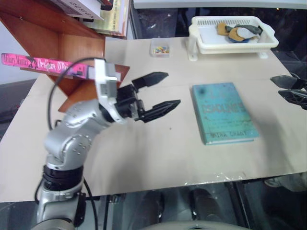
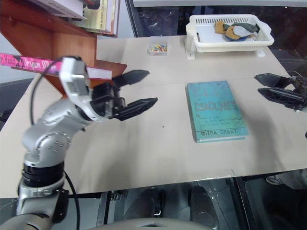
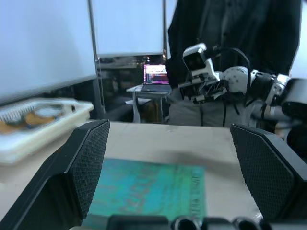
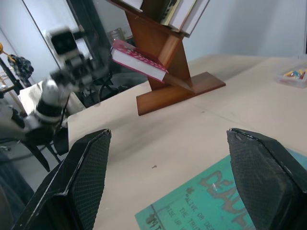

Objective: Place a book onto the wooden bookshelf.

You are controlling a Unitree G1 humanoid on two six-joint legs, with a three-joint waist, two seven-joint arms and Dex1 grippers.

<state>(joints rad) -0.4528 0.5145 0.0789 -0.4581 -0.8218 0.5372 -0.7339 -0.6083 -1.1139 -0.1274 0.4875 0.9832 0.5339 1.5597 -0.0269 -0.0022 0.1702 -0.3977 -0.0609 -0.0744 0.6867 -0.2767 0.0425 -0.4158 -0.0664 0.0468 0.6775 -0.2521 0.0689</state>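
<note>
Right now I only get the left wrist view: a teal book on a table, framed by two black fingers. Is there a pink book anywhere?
Observer: Yes. The pink book lies on a tilted panel of the wooden bookshelf, spine facing out.
Operator: Is the robot holding it?
Observer: No. The left gripper is open above the table, apart from that book.
Operator: Any other books up there?
Observer: Yes, a few more books lean in the compartment above it.
</note>
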